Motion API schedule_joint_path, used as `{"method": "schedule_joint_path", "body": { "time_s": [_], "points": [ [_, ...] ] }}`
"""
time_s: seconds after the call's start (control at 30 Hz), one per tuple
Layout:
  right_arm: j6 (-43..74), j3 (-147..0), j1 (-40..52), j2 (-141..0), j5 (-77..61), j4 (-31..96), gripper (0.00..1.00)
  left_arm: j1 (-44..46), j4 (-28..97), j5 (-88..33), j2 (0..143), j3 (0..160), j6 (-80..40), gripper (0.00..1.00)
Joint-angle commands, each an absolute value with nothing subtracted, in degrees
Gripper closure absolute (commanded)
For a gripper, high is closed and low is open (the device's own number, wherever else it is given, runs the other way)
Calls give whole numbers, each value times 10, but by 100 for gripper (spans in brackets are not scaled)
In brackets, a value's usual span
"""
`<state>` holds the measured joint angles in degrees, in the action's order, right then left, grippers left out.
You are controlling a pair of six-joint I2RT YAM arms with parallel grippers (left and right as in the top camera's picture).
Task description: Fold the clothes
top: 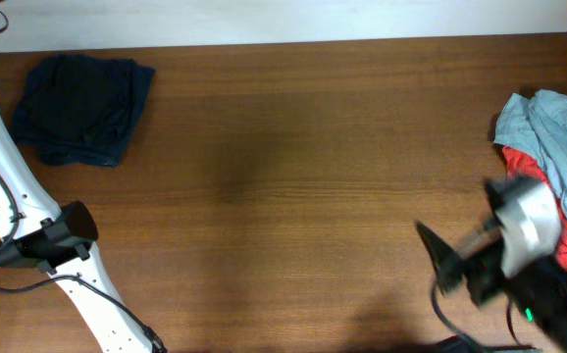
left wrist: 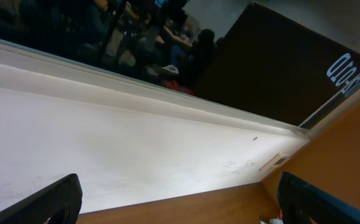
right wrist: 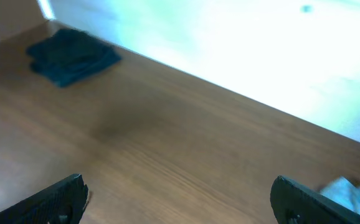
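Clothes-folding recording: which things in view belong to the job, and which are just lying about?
Job:
- dark navy garment, bundled by the left arm
- grey-blue garment, heaped at the right edge
- red garment, under it

Not the job:
- table
- dark panel with white lettering

You have only one piece of writing to go on: white lettering (left wrist: pixel 345 71) on the dark panel (left wrist: pixel 273 68) at the upper right of the left wrist view. It lies turned on its side and reaches the frame edge. You can see rounded characters, but you cannot read them with certainty.
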<state>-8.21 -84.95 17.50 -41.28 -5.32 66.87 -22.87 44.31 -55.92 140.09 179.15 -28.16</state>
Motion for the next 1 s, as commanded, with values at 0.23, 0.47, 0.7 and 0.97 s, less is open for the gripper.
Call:
{"method": "schedule_joint_path", "body": {
  "time_s": [0.23,0.47,0.7,0.97],
  "points": [
    [-86,-524,100,-118,-91,534,1,-230,442,-562,1397,1793,-285,1],
    [-86,-288,82,-7,-95,304,1,-230,442,-562,1397,1793,-285,1],
    [-86,-138,62,-6,-99,38,1,-230,442,-562,1397,1793,-285,1],
    [-85,-46,25,-2,-99,-91,1,-230,442,-562,1397,1793,-285,1]
  ]
}}
